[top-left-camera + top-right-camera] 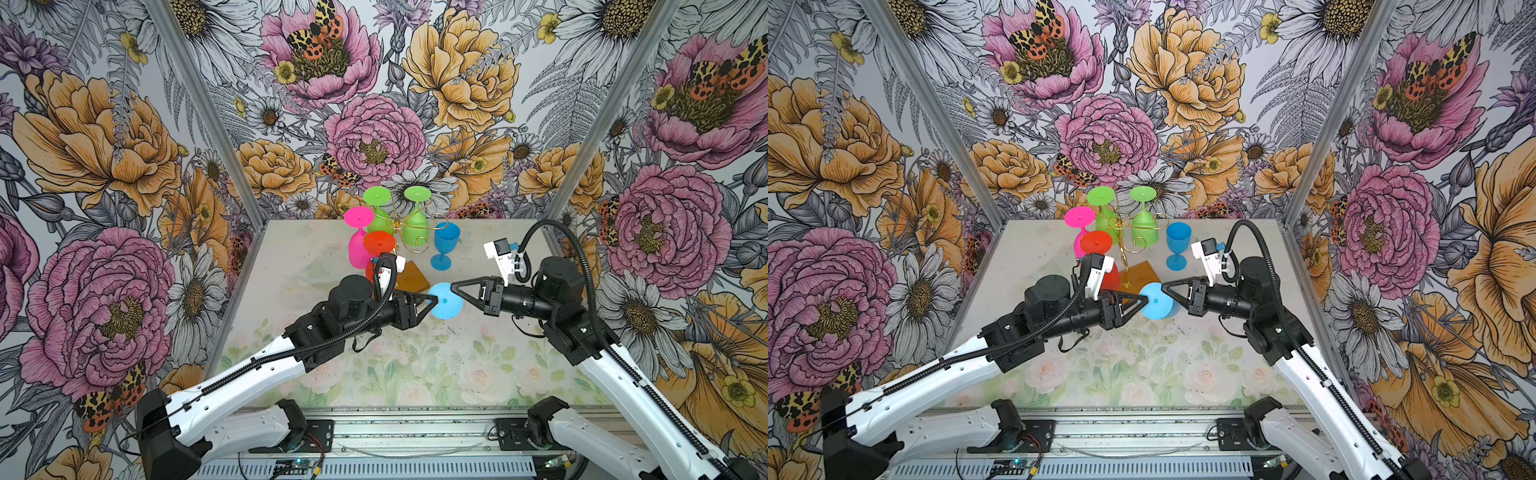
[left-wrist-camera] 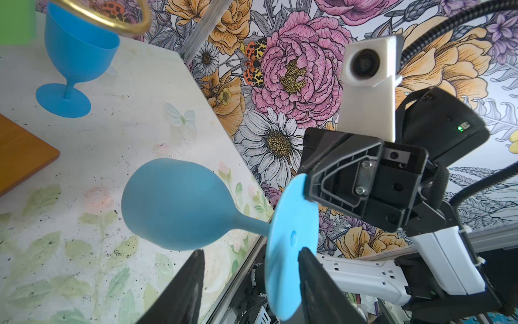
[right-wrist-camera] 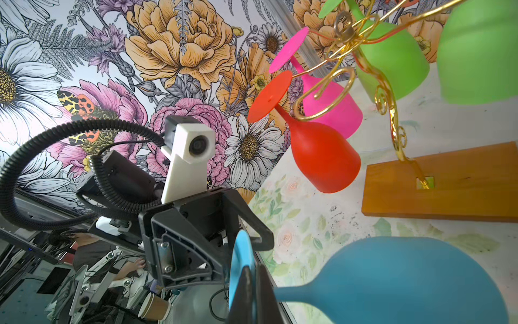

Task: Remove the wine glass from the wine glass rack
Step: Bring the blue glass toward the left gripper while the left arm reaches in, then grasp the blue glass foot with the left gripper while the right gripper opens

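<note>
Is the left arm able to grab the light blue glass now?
Probably yes. The left gripper has its open jaws either side of the foot of the light blue glass, nothing between. The right gripper pinches the foot's opposite edge, leaving this side free.

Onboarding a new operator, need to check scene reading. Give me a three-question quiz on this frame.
1. True or false: the right gripper has its fingers shut on the round foot of the light blue plastic wine glass.
2. How many glasses hang on the gold wire wine glass rack? A two, B four, C six.
3. Fill in: the darker blue plastic goblet stands ___ on the floral table.
Key: 1 true; 2 B; 3 upright.
</note>
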You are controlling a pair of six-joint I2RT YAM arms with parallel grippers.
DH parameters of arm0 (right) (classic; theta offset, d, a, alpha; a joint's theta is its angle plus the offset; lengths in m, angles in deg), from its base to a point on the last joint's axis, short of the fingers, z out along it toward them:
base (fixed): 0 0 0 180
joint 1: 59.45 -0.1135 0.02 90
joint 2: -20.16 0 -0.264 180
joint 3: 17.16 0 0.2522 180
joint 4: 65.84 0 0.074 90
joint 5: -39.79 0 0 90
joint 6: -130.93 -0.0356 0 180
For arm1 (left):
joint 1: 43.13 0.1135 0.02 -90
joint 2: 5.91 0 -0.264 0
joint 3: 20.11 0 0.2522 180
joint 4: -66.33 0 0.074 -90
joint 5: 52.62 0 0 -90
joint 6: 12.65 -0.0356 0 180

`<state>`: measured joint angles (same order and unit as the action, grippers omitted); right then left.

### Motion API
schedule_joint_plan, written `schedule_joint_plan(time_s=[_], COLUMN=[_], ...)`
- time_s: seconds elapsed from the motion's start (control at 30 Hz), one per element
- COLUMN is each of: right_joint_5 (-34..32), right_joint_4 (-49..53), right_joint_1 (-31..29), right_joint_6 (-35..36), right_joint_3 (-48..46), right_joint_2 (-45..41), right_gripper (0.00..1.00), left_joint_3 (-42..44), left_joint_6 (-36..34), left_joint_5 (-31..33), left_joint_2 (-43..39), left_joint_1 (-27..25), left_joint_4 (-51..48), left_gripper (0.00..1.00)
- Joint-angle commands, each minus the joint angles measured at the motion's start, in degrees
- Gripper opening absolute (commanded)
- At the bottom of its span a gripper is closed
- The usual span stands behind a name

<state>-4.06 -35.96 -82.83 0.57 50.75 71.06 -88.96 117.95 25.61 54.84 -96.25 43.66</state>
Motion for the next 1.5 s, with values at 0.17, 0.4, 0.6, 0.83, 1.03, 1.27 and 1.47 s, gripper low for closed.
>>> schedule_joint_plan(time_s=[0.17,0.4,0.6,0.83,1.03,1.27,1.47], right_joint_5=[-2.5,-2.91,-4.27,-4.07,-4.33,-5.39,-8.7], right_joint_4=[-0.88,-1.5,-1.63,-1.66,-1.55,6.8,24.56], right_joint_1=[-1.67,-1.76,-1.84,-1.76,-1.83,1.99,11.65], right_joint_6=[3.38,4.24,4.37,4.21,3.83,1.64,4.68], right_joint_3=[0.74,2.34,2.37,2.39,2.01,1.41,4.69], right_joint_2=[0.83,3.3,4.17,4.53,3.76,-0.09,1.06], right_gripper=[0.0,0.0,0.0,0.03,0.27,0.66,0.67], left_joint_3=[-0.34,-0.28,0.25,0.46,0.93,5.07,4.92], left_joint_6=[0.71,0.89,0.89,0.93,1.1,-1.35,-10.16], left_joint_5=[-3.36,-5.64,-6.61,-9.13,-10.38,-10.95,-8.56], left_joint_2=[-1.35,-1.41,-2.32,-2.21,-2.09,-2.57,-1.51], left_joint_1=[-0.32,-0.31,-0.3,0.08,0.36,-0.28,-6.09], left_joint_4=[3.45,3.76,4.04,4.81,5.53,1.04,-2.97], left_gripper=[0.39,0.27,0.17,0.08,0.0,0.0,0.0])
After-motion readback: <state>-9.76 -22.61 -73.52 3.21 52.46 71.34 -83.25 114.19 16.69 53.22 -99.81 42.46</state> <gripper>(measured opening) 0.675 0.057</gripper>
